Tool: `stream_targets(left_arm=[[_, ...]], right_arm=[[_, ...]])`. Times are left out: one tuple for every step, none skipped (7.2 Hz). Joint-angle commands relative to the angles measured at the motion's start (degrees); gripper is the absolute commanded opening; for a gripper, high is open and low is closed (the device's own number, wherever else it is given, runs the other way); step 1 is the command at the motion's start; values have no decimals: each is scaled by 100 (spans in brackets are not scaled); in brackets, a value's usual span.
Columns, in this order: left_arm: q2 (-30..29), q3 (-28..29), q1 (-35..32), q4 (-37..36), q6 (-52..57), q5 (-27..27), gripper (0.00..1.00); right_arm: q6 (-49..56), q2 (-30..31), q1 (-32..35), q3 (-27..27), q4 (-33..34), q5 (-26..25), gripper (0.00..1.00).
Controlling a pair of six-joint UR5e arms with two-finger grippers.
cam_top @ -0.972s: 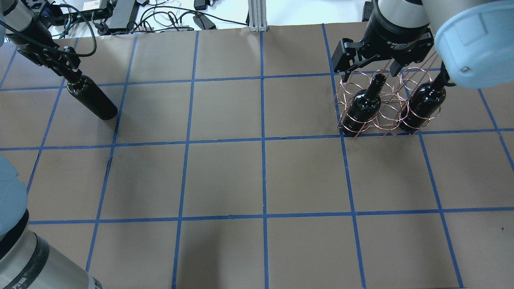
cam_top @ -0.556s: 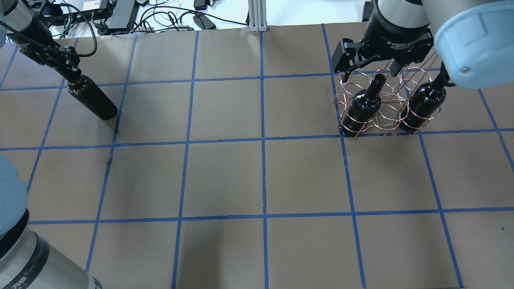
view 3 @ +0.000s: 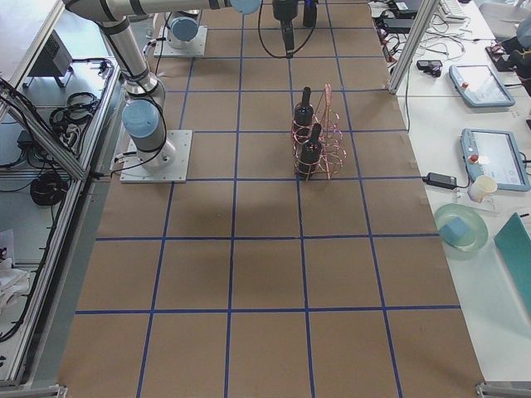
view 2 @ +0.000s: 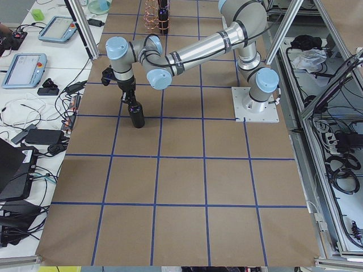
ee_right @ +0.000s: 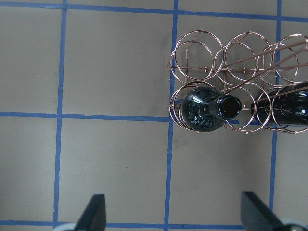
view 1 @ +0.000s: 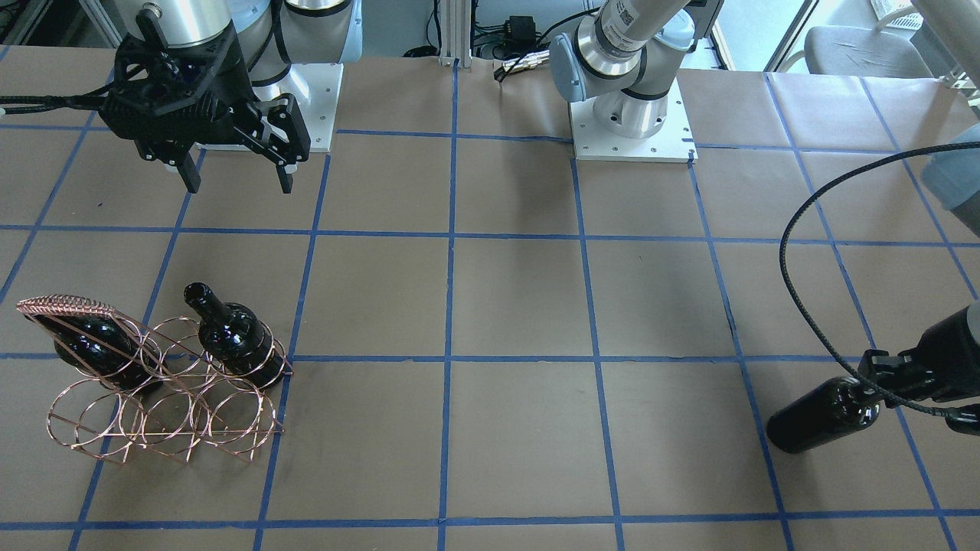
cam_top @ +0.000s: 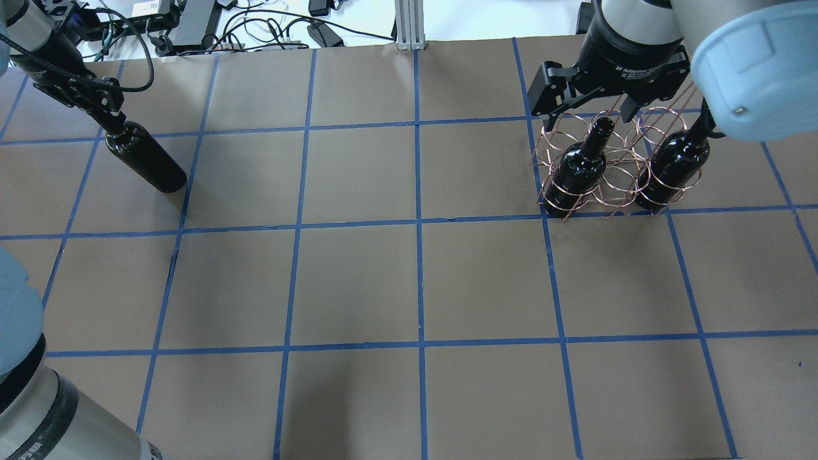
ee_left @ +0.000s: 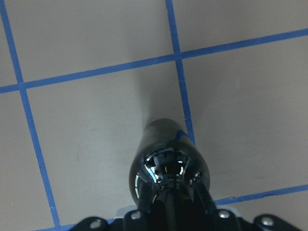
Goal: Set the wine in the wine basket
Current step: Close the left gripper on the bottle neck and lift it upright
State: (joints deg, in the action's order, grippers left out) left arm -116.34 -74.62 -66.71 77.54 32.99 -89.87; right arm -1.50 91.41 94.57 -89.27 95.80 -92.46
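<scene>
The left gripper (cam_top: 107, 119) is seen clamped on the neck of a wine bottle (cam_top: 147, 161), which is held upright at the far left end of the table (cam_top: 358, 281), well apart from the wine basket (view 1: 162, 417). In the left wrist view the bottle's glossy shoulder (ee_left: 167, 166) is seen from above beside a crossing of blue tape lines (ee_left: 176, 57); whether its base touches the paper cannot be told. The wine basket is stood on the table's far right side, its woven top edge (view 1: 67, 304) turned away from the robot. Two further bottles are held in it, one (view 1: 233, 337) in the end ring towards the table's middle and the other (view 1: 93, 348) in the opposite end ring of the same row, the one nearer the robot, with one ring between them. The right gripper (view 1: 239, 182) is held above the basket on the robot's side, its fingers (ee_right: 95, 212) spread wide apart and closed on nothing.
</scene>
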Motion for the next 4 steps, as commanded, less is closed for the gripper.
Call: stream_targets(left_arm=[[76,0,0,7,-4,49,0],[120,9,0,7,-12,66,0],[216,0,-78,24,-82,110,0],[330,0,-253,172,-439,224,0]], right_arm=[[0,0,0,-2,0,0,100],[0,0,0,-2,0,0,100],[0,0,0,-2,0,0,100],[0,0,0,-28,0,9,100]])
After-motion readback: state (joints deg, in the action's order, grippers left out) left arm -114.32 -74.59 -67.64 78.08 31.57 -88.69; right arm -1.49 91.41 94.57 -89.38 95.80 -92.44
